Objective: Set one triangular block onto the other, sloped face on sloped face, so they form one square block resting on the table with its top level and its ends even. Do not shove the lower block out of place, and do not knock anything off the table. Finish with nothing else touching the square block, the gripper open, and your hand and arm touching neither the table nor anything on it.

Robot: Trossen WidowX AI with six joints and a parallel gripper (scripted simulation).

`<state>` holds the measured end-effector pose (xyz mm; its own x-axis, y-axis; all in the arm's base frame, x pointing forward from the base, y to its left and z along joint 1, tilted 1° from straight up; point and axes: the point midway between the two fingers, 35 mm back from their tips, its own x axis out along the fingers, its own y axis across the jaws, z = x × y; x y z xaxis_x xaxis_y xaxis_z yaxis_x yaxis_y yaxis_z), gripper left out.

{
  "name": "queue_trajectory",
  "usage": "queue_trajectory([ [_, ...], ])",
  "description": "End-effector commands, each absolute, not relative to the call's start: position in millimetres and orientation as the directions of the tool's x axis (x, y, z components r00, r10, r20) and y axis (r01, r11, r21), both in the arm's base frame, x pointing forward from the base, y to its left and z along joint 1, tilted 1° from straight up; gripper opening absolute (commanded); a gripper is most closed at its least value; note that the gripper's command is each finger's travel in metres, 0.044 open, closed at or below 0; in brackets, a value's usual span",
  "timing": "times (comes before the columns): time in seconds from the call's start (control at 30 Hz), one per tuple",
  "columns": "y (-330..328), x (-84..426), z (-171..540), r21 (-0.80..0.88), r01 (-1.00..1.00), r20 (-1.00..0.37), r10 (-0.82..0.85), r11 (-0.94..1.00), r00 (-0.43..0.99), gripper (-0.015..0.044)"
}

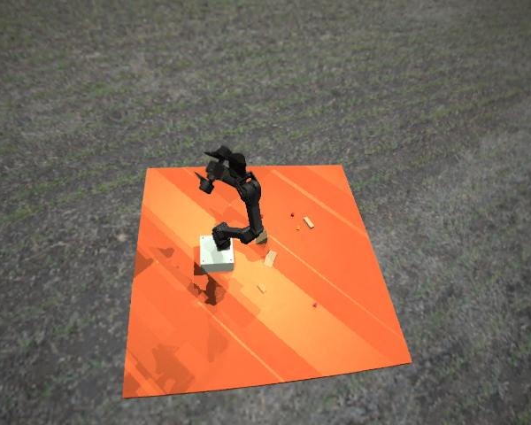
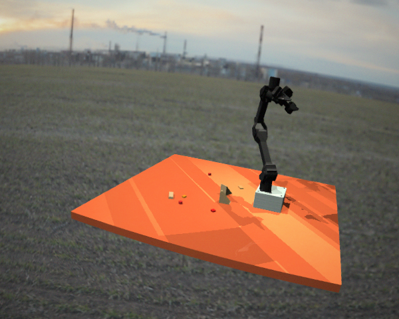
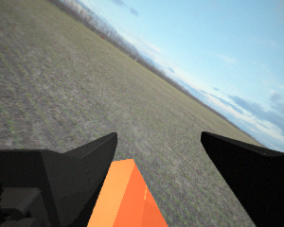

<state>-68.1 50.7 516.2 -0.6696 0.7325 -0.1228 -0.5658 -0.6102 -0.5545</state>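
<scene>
One triangular block point(image 1: 261, 237) point(image 2: 223, 195) stands near the middle of the table, beside the arm's lower links in the top view, its face shaded brown. The other triangular block point(image 1: 270, 258) point(image 2: 228, 190) is a short gap away, pale on top in the top view and partly behind the first in the exterior view. Their exact slopes are hard to tell. My gripper point(image 1: 201, 163) point(image 2: 294, 104) point(image 3: 158, 136) is open and empty, high above the table and far from both blocks. Neither block shows in the wrist view.
The orange table point(image 1: 174, 320) point(image 2: 199, 236) point(image 3: 123, 199) also bears the arm's white base point(image 1: 217, 265) point(image 2: 268, 201), a small tan block point(image 1: 261, 288) point(image 2: 241, 187), another tan block point(image 1: 308, 222) point(image 2: 171, 195), an orange piece point(image 1: 297, 227) point(image 2: 183, 196) and several red cubes, one point(image 1: 315, 305) point(image 2: 209, 173) far from the others.
</scene>
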Motion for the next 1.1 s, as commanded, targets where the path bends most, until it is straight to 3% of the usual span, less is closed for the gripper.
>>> queue_trajectory([
  [0.0,53.1,-68.7,515.5,-0.551,-0.57,-0.129,0.737,-0.61,-0.664,0.0426],
  [0.23,146.0,-67.9,481.7,-0.391,-0.743,-0.363,0.833,-0.543,-0.418,0.044],
  [0.5,237.6,-7.6,427.6,-0.223,-0.927,-0.591,0.798,-0.301,-0.117,0.044],
  [0.8,284.5,99.5,348.7,-0.05,-0.996,-0.806,0.587,0.067,0.08,0.044],
  [1.07,265.8,210.5,257.3,0.085,-0.875,-0.949,0.305,0.476,0.074,0.044],
])
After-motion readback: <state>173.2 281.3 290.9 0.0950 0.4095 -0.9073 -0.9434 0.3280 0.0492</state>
